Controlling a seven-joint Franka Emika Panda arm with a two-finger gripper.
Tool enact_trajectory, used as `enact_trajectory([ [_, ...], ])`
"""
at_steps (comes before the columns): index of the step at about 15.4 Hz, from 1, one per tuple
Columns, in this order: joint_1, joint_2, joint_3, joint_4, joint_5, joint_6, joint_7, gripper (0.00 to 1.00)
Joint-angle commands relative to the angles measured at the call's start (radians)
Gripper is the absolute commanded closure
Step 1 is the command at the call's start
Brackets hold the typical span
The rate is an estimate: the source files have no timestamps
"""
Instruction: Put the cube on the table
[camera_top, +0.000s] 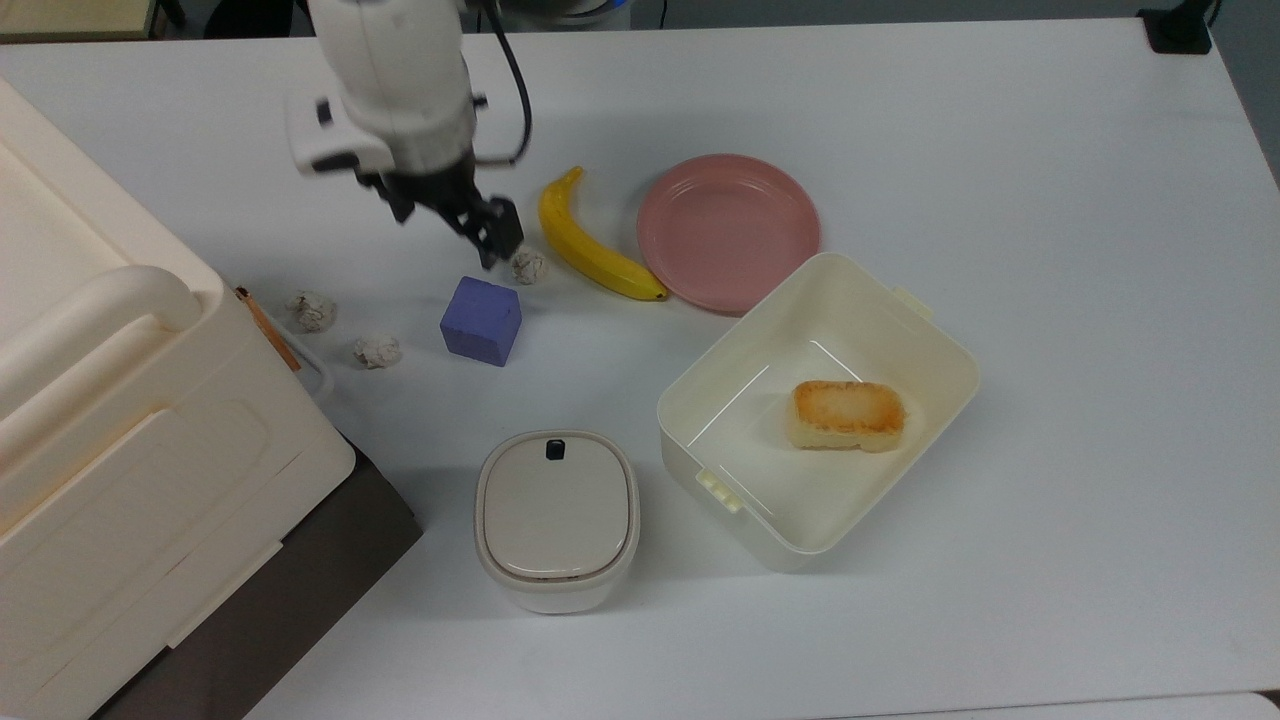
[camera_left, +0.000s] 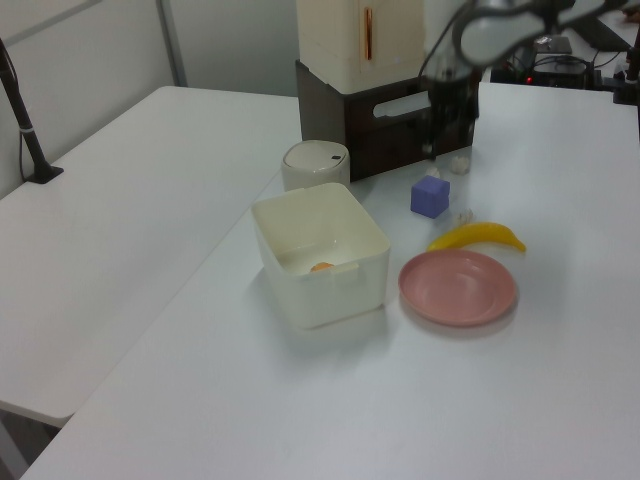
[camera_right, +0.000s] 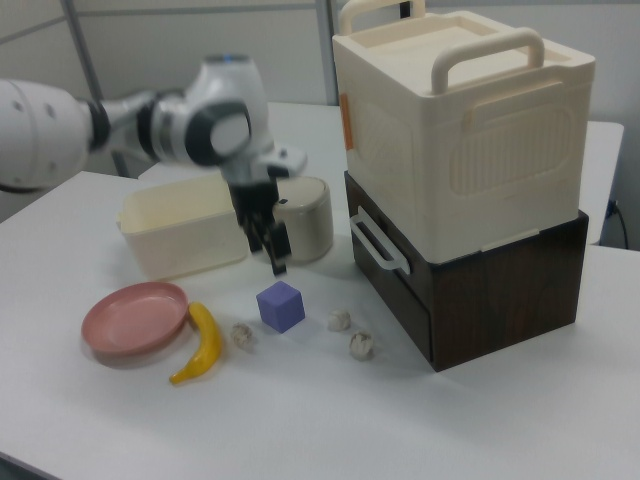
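Raised above the table (camera_top: 1000, 150), the gripper (camera_top: 447, 215) hangs with its fingers spread and nothing between them, well clear of the cube (camera_top: 481, 320). That cube sits flat on the white tabletop, apart from everything around it, so the placing looks done and the step in hand is judged to be the retreat.

Taking the right view from near to far: the banana (camera_right: 201, 343) and pink plate (camera_right: 136, 318) lie closest, then three crumpled white scraps (camera_right: 350, 333) with the cube (camera_right: 281, 305) among them, then the gripper (camera_right: 268, 238) above, and behind it the lidded cream pot (camera_right: 305, 218) and the open cream box (camera_right: 182, 238).

To finish well, the arm should go straight up and away, keeping the fingers apart and off the cube's top. Swinging low risks nudging the cube or brushing the scrap (camera_top: 527, 265) just beside the fingertips in the top view.
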Motion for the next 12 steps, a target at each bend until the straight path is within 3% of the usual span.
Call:
enact_trajectory([
  [1, -0.024, -0.100, -0.009, 0.118, 0.086, -0.194, -0.002, 0.00],
  [3, -0.020, -0.190, -0.041, 0.111, 0.090, -0.202, -0.010, 0.00],
  [5, 0.026, -0.247, -0.128, 0.103, 0.098, -0.203, -0.035, 0.00],
  [8, 0.170, -0.300, -0.296, 0.106, 0.101, -0.211, -0.041, 0.00],
  [9, 0.202, -0.301, -0.332, 0.112, 0.100, -0.217, -0.041, 0.00],
  [12, 0.213, -0.300, -0.349, 0.136, 0.103, -0.220, -0.085, 0.00],
])
